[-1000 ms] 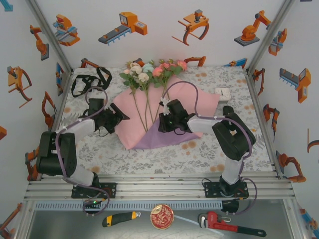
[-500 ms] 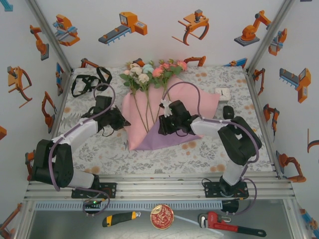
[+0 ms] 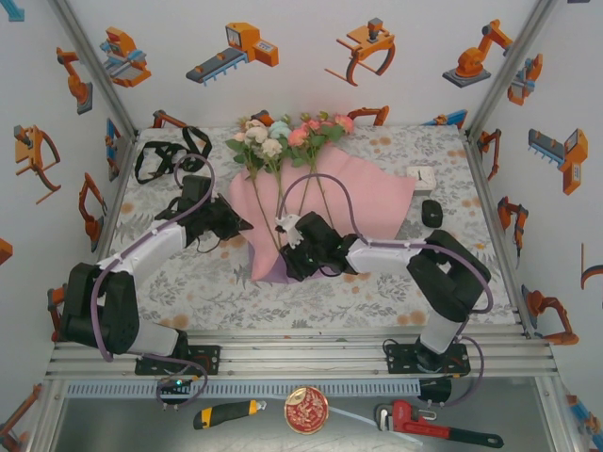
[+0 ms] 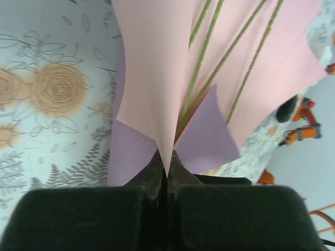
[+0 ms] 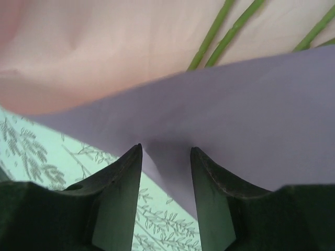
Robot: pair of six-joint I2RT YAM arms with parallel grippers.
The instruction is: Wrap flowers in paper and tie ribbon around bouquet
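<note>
Across smooth pink paper (image 3: 379,193) lie thin-stemmed flowers (image 3: 272,146).

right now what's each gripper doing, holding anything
Left gripper: closed, pinching an edge of the paper.
Right gripper: open, jaws apart at the paper's lilac fold, not clamped on it.

Robot lab cell, aluminium frame (image 3: 92,66), white walls (image 3: 301,89) with orange robot pictures, left arm (image 3: 146,250) and right arm (image 3: 386,252) bolted to a rail (image 3: 301,353)
</note>
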